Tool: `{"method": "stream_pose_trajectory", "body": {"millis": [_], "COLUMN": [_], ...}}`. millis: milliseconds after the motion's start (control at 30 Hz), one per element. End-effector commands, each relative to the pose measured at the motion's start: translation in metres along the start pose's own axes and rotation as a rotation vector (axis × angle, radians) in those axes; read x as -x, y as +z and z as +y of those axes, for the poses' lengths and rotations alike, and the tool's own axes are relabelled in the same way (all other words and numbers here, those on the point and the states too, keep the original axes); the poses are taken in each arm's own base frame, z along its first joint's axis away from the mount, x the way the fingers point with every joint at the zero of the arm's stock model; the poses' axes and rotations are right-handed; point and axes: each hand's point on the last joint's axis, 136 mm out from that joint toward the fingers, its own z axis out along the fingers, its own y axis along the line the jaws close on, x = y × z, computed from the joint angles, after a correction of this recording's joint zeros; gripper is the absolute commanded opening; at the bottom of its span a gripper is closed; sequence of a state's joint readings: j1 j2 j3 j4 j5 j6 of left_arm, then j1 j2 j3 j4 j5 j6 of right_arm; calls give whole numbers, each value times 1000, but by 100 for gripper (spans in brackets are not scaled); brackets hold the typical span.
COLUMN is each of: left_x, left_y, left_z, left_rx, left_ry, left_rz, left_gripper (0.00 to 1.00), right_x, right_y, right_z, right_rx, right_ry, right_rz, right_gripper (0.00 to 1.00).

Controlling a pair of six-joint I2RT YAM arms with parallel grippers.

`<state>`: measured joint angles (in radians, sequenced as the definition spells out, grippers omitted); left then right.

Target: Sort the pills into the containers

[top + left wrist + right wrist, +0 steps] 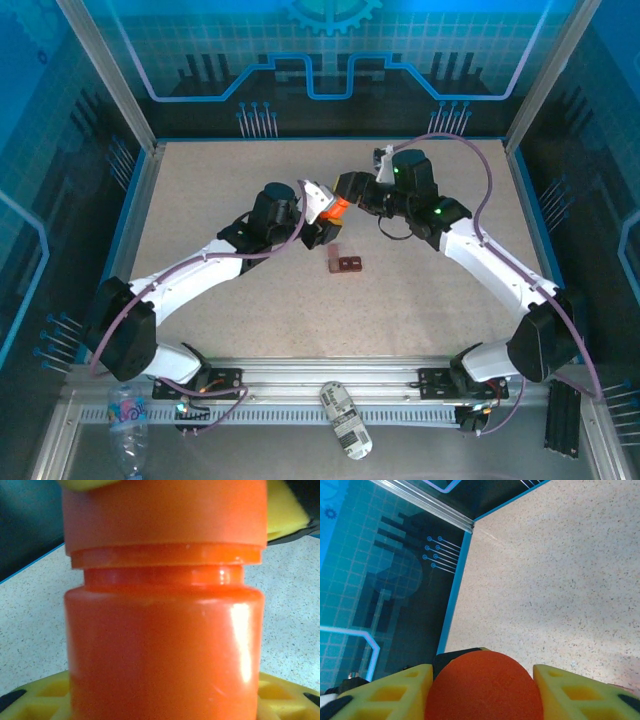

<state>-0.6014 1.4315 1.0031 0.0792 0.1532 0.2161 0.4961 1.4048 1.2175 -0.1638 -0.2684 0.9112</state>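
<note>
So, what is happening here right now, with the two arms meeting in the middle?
The two arms meet above the table around one orange bottle. The left hand holds the bottle by its body. The right hand has its yellow fingers against both sides of the cap, apparently to open it. The red-brown box with three wells, the left one's lid open, lies on the table just in front of them, untouched.

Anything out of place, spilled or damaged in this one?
No spill or damage. The left tool and right tool hold the orange bottle off the table; the box lies flat. Odd: a clear bottle and a can lie on the near frame.
</note>
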Motion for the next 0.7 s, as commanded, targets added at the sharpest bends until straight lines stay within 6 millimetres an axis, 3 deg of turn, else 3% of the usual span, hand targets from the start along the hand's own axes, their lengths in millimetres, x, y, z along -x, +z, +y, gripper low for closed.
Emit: {"method": "stream_pose_trajectory", "body": {"millis": [0, 167, 333, 500, 667], "left_x": [28, 31, 35, 36, 36], "left_y": [-8, -10, -12, -15, -18], "left_z": [-3, -4, -10, -26, -41], "left_rx": [-4, -8, -43, -143, -255], "left_ry": [19, 2, -10, -35, -82], "left_rz": [-95, -103, -111, -100, -98], "left_gripper": [0, 0, 0, 0, 0], "right_x": [-10, -11, 0, 18, 16], "right_y": [0, -4, -16, -39, -62], "right_z": [-2, -4, 3, 26, 42], "right_rx": [-3, 23, 104, 308, 470], "right_ry": [-9, -17, -84, -278, -488], "right_rz": [32, 27, -18, -60, -37], "right_gripper": [41, 35, 34, 35, 37]}}
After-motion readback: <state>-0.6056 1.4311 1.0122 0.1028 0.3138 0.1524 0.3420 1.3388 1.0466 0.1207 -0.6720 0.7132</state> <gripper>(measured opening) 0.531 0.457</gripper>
